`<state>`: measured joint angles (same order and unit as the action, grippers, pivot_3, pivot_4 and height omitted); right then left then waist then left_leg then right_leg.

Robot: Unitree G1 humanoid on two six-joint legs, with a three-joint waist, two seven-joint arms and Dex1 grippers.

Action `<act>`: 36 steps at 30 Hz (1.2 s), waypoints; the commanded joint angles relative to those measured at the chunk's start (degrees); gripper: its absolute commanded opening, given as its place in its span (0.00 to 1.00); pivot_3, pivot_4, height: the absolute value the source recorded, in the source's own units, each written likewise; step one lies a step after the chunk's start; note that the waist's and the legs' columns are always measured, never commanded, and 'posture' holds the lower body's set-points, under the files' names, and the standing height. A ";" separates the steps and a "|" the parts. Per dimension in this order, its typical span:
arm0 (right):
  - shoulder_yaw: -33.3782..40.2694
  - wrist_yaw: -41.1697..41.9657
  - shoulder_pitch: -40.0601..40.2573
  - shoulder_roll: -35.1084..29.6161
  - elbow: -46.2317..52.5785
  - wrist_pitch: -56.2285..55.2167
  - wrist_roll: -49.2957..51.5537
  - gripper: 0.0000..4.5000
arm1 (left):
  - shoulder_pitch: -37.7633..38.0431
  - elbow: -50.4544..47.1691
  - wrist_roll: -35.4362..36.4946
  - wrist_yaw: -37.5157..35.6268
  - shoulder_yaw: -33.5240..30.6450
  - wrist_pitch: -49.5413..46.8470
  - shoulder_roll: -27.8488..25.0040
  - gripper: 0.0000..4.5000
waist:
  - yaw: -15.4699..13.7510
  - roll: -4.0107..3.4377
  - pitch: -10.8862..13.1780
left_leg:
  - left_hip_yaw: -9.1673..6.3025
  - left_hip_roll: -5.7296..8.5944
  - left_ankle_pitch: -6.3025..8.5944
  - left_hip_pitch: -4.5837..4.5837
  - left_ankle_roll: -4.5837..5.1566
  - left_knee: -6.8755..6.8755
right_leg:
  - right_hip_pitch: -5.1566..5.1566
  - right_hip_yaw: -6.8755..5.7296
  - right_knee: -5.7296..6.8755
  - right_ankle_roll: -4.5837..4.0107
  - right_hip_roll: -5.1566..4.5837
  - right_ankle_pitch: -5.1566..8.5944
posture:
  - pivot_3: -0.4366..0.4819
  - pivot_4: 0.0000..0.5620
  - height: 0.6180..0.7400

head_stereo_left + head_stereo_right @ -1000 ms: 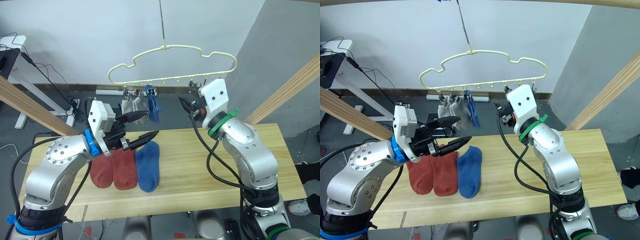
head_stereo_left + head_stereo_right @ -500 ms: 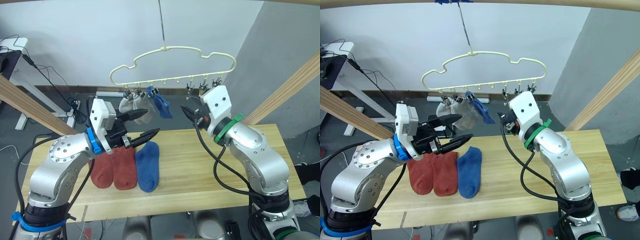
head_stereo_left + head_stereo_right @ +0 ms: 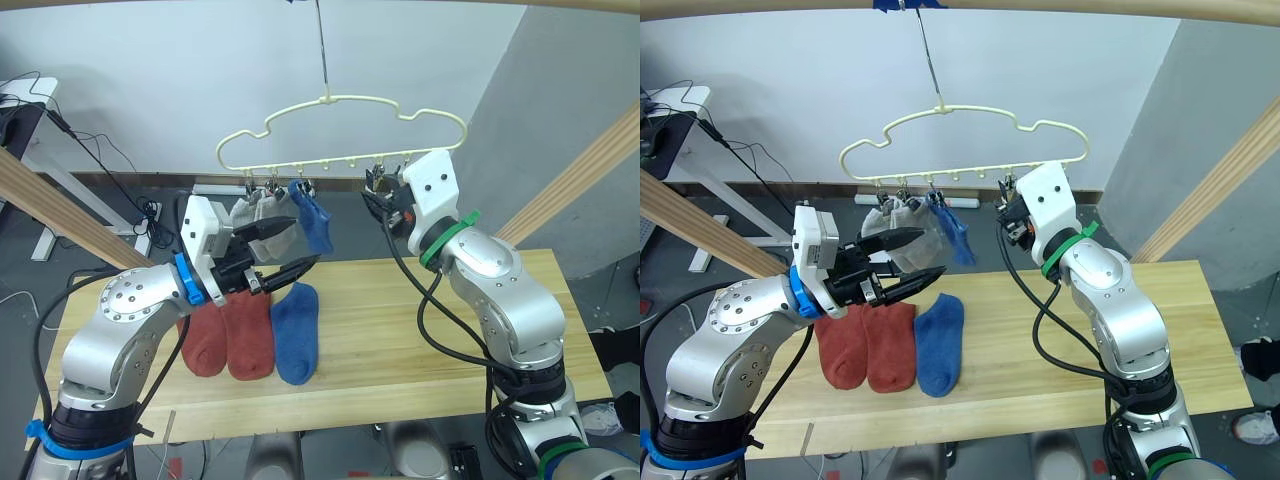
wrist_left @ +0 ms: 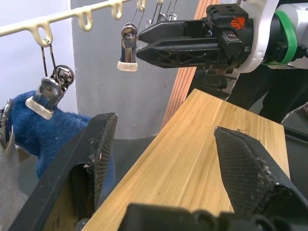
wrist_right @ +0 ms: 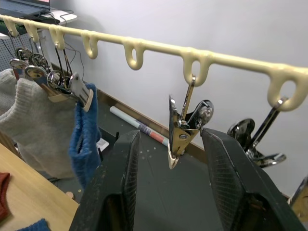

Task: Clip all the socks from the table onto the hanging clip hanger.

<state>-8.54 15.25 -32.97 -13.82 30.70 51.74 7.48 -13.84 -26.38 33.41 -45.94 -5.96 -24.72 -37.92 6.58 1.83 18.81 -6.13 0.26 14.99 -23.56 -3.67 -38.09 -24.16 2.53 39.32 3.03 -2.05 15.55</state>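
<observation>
Right gripper [image 5: 168, 192] open around an empty clip [image 5: 182, 126] on the clip hanger [image 3: 340, 105].
Left gripper [image 3: 285, 250] open, empty; below it on the bench [image 3: 400, 330] lie a blue sock [image 3: 296, 330] and two rust-red socks [image 3: 228, 338], soft, limp, light: pinch one at its cuff.
</observation>
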 commanded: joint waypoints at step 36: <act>0.71 -2.30 -4.70 8.47 -6.58 -7.05 0.91 0.46 | -0.63 -1.38 0.28 0.10 -0.17 0.73 1.39 0.80 | 0.02 0.00 -0.02 | -0.01 0.03 -0.11 0.09 -0.02 -0.02 | -0.04 0.01 0.28 -0.04 0.01 -0.02 | 0.29 0.44 1.00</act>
<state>-8.77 13.54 -36.70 -5.81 22.39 46.17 7.92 -14.11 -26.16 33.57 -45.74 -5.95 -24.49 -36.56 6.60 1.83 18.79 -6.15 0.29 14.88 -23.47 -3.69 -38.10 -24.20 2.54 39.60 2.99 -2.04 15.53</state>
